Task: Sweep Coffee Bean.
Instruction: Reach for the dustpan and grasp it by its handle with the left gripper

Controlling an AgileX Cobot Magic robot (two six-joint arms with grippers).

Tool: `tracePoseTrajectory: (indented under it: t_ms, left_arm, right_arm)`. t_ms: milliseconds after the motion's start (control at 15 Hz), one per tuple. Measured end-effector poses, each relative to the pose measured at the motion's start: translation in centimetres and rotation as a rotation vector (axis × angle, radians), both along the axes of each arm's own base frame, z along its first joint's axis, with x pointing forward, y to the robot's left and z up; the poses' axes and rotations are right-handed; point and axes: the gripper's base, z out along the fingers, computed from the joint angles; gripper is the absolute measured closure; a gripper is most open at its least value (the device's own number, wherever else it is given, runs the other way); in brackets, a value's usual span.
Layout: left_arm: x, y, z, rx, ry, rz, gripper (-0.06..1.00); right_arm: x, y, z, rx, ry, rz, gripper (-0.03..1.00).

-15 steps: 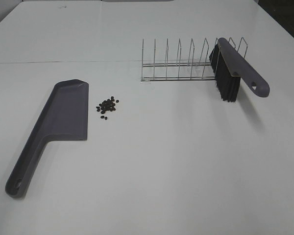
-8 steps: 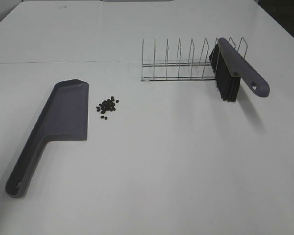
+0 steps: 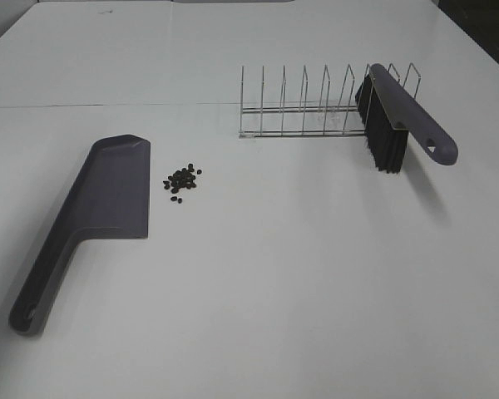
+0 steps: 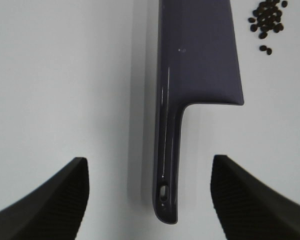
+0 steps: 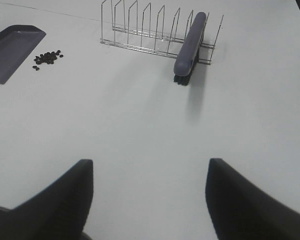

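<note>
Purple-grey dustpan, coffee beans, brush: going by the high camera, none of them has budged on the white table since a second ago. Neither pincer shows up in that view, btw.

Left pincer has its fingers spread wide with nothing gripped. The dustpan's handle lies on the table under the gap between them, hanging-hole end nearest, and the pan stretches away ahead. The beans sit further ahead, just beside the pan's long edge on the side toward the right arm, not touching it. That wrist view cuts off part of the cluster and the pan's far end.

Right pincer is also open and empty. Well ahead of it the brush leans in the wire rack, bristles down. The beans are far ahead, across toward the left arm.

Count: one dustpan, one brush, one rack, roughly twenty beans. They overlap, so I can't get an exact number. Two lie slightly apart from the bunch.
</note>
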Motion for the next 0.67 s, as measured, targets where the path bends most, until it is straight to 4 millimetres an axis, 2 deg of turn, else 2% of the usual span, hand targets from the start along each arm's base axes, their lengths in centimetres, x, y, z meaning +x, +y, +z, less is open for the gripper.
tracePoseTrajectory:
  t_ms: [200, 400, 667]
  left_arm:
    - [1.8, -2.2, -4.7, 0.018, 0.159, -0.036, 0.29]
    - [2.2, -4.3, -7.4, 0.075, 0.236, -0.048, 0.29]
    - [3.0, -5.9, -10.5, 0.117, 0.264, -0.045, 0.29]
  right_arm:
    - [0.0, 0.0, 0.0, 0.000, 0.000, 0.000, 0.38]
    - [0.0, 0.0, 0.0, 0.000, 0.000, 0.000, 0.38]
    - [0.0, 0.0, 0.0, 0.000, 0.000, 0.000, 0.38]
